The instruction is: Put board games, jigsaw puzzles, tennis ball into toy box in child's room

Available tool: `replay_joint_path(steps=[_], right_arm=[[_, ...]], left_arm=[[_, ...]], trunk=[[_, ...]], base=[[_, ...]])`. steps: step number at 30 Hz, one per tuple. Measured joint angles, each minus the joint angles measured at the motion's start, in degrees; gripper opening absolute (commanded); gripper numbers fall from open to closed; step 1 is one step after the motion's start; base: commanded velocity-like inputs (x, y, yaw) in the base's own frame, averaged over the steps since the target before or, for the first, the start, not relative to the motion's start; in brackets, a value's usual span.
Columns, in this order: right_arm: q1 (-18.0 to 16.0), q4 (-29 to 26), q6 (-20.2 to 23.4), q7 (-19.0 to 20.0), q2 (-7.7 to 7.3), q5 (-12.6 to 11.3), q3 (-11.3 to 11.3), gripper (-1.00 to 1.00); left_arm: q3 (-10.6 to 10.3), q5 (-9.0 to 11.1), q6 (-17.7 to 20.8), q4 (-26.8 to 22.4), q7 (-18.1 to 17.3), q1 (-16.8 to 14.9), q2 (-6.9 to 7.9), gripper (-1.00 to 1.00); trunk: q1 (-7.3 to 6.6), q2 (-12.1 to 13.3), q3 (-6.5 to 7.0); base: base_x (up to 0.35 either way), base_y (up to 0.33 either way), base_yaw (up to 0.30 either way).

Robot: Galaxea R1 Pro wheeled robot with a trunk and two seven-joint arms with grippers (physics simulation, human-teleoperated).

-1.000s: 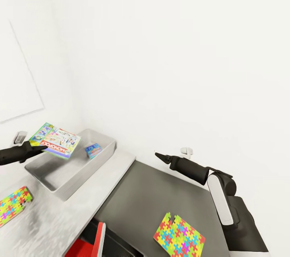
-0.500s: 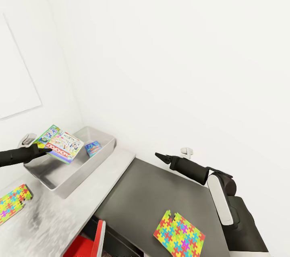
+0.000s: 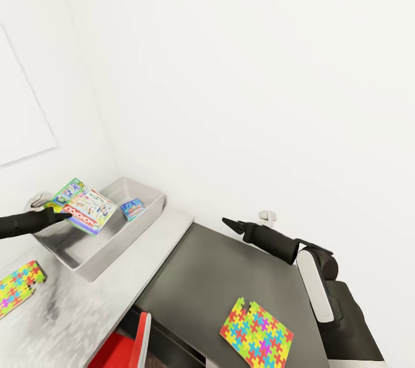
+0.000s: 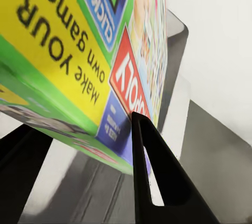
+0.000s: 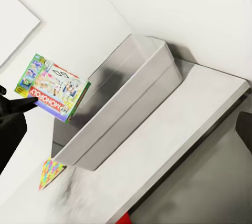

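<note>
While my left fingers [image 3: 62, 216] stayed clamped on one edge of a board game [image 3: 82, 206], I held that box tilted in the air over the near end of the toy box [image 3: 109, 241]. From my left wrist the print ran off the picture on two sides, so I could read "make your own game" and part of a red logo but not the whole cover. One black finger [image 4: 157, 182] lay across the box's lower edge; the other was a dark shape mostly cut off at the corner.

A second board game [image 3: 132, 208], bluish and small at that range, leaned inside the toy box against its far wall, its print too blurred to read. The toy box sat on the glossy desk [image 3: 155, 241], close to the white wall.

One jigsaw puzzle [image 3: 17, 288] lay flat on the desk, cropped by the picture's edge. The other jigsaw puzzle [image 3: 256, 333] lay flat on the lower dark grey side unit [image 3: 230, 276], well apart from the toy box.

My right fingers [image 3: 226, 221] hung over the side unit near the wall, holding nothing; they narrowed to one dark tip, and I could not tell whether they were together or apart. A red chair [image 3: 124, 353] showed partly below the desk edge.
</note>
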Motion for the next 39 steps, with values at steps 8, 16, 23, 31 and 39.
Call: replay_joint_path(steps=[8, 16, 23, 31, 39], right_arm=[[0.0, 0.0, -0.4, 0.0, 0.00, 0.0, 0.0, 1.00], [0.7, 0.0, -0.5, 0.0, -0.02, 0.0, -0.1, 1.00], [0.9, 0.0, -0.5, 0.0, -0.03, 0.0, -0.1, 1.00], [0.9, 0.0, -0.5, 0.0, 0.00, 0.0, -0.1, 1.00], [0.9, 0.0, -0.5, 0.0, 0.00, 0.0, -0.1, 1.00]], left_arm=[[0.1, -3.2, -0.8, 1.0, -0.4, 0.0, 0.32, -1.00], [0.2, -3.1, -0.8, 3.3, -1.0, -0.3, 0.57, -1.00], [0.5, -2.8, -0.8, 3.6, -1.1, -0.4, 0.61, -1.00], [0.7, -2.7, -2.3, 3.6, -1.1, -0.4, 0.54, -1.00], [0.7, -2.8, -4.6, 3.6, -1.2, -0.4, 0.53, -1.00]], trunk=[[0.00, 0.0, -0.76], [0.00, 0.0, -1.51], [0.00, 0.0, -2.17], [0.00, 0.0, -2.93], [0.00, 0.0, -3.69]], base=[[0.000, 0.000, 0.000], [0.000, 0.000, 0.000], [0.000, 0.000, 0.000], [0.000, 0.000, 0.000], [0.000, 0.000, 0.000]])
